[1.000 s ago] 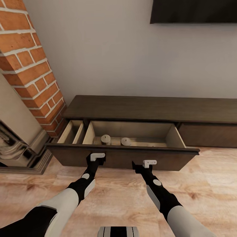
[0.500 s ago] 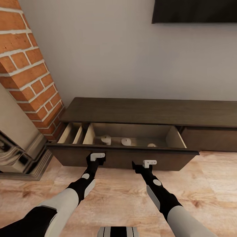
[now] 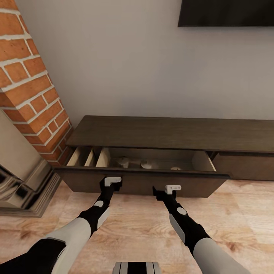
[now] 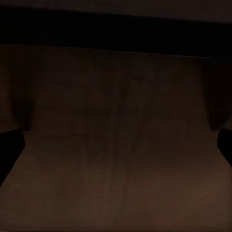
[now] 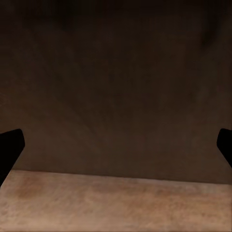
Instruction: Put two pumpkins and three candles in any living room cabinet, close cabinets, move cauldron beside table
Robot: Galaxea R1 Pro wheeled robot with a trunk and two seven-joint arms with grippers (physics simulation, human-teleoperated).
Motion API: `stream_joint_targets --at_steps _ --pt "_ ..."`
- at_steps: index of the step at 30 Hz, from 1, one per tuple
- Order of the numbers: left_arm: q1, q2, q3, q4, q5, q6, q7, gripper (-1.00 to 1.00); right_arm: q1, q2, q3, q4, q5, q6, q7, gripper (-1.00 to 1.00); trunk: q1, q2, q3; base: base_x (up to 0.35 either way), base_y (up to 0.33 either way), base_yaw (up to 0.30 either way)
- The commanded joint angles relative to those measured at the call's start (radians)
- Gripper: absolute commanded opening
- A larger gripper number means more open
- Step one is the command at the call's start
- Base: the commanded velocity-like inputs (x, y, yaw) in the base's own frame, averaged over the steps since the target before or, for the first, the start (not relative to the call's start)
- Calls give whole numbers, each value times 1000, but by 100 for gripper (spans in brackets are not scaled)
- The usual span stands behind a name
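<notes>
The long dark-brown cabinet [image 3: 171,133] stands against the wall with its wide left drawer [image 3: 140,184] partly pulled out. Inside the pale drawer, three tan candles peek over the front panel: one [image 3: 122,162], a second [image 3: 145,164], and a third [image 3: 176,168] barely visible. My left gripper [image 3: 112,186] and right gripper [image 3: 164,192] both rest against the drawer's front panel. Each wrist view is close on dark wood, with dark fingertips [image 4: 9,147] [image 5: 9,145] spread to the frame edges, so both grippers are open and hold nothing. Pumpkins, cauldron and table are out of view.
A red brick chimney [image 3: 30,87] and its stone fireplace base [image 3: 19,175] stand close at the left of the cabinet. A dark screen [image 3: 228,13] hangs on the wall above. The cabinet's right drawer front [image 3: 243,165] is shut. Wood floor [image 3: 137,224] lies under my arms.
The drawer has slid further into the cabinet with both grippers against its front, and the view has moved toward the wall. The candles are more hidden; a third appeared at the right.
</notes>
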Motion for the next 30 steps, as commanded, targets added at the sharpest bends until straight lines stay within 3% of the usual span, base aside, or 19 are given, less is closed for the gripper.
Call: stream_joint_targets --at_steps 1,30 --pt "-1 0 -7 1 9 -4 6 100 -1 -1 4 1 -11 -5 -1 100 0 0 -1 5 0 0" --pt "-1 0 -6 23 8 -4 6 100 0 -1 3 1 -11 -5 -1 100 0 0 -1 96 0 0"
